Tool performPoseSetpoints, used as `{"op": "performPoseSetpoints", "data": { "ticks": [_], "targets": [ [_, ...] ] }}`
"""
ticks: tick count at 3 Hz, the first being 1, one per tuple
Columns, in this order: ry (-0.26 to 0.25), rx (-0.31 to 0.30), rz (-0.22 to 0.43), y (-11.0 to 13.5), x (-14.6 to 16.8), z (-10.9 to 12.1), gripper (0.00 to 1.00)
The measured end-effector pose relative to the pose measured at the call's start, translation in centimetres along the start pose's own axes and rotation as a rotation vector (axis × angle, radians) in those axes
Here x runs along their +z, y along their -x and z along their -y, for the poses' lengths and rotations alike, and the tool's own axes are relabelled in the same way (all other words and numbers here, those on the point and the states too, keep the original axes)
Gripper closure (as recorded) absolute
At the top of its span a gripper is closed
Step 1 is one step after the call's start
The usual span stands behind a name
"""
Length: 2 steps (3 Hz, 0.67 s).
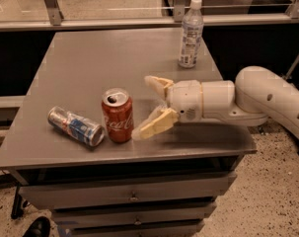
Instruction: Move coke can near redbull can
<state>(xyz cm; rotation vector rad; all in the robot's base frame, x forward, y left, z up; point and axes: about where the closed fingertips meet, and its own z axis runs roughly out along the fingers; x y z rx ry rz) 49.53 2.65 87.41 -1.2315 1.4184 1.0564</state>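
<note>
Two fingers (154, 125) spread wide and empty, your gripper (143, 107) sits just beside the coke can (117, 115) near the redbull can (76, 126); back straight out without clipping it.

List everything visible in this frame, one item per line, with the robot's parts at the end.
coke can: one, red with white script and silver top, upright near the table's front edge
redbull can: one, silver and blue, lying on its side just left of the coke can
plastic bottle: one, clear with white cap, upright at the back right of the table
table: one, grey, centre of view
drawers: stacked, grey, under the tabletop
floor: speckled, light, around the table
arm: one, off-white, reaching in from the right over the table
gripper: one, cream fingers, open, just right of the coke can, holding nothing
</note>
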Motion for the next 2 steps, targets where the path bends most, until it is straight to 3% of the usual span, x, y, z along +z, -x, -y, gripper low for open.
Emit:
{"op": "performPoseSetpoints", "data": {
  "ticks": [1,2],
  "targets": [
    [-0.158,-0.016,-0.019,0.4,-7.5,3.7,0.0],
    [-0.183,-0.025,-0.018,0.8,-8.6,4.4,0.0]
  ]
}}
